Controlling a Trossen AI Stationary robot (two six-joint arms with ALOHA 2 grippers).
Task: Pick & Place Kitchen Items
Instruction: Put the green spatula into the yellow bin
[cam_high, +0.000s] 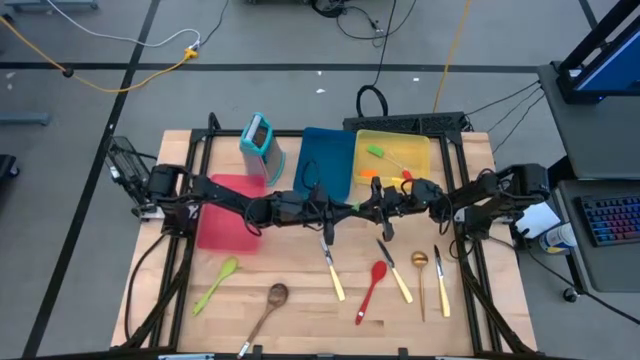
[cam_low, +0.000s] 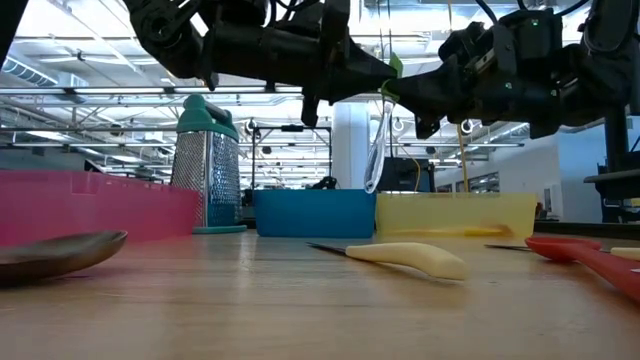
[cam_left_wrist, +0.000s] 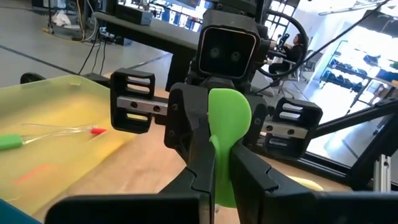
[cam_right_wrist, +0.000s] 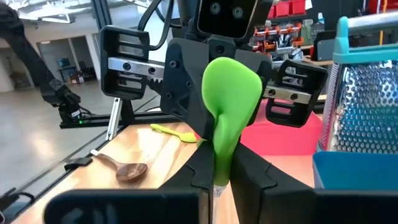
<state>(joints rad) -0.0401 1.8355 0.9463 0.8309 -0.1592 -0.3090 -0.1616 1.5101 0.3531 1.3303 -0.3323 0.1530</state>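
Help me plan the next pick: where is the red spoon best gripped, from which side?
Probably the slim handle of the red spoon, toward its tail, from above, closing across it. It lies flat; its bowl sits near a cream-handled knife, while the tail lies clear of neighbours.

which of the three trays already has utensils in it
The yellow tray, the rightmost of the three trays. A green-handled utensil and a few other small pieces lie inside it, while the blue tray and red tray show nothing inside.

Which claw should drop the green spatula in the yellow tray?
Probably the right claw. Both claws pinch the green spatula, but the yellow tray sits on the right arm's side, farther from the left claw.
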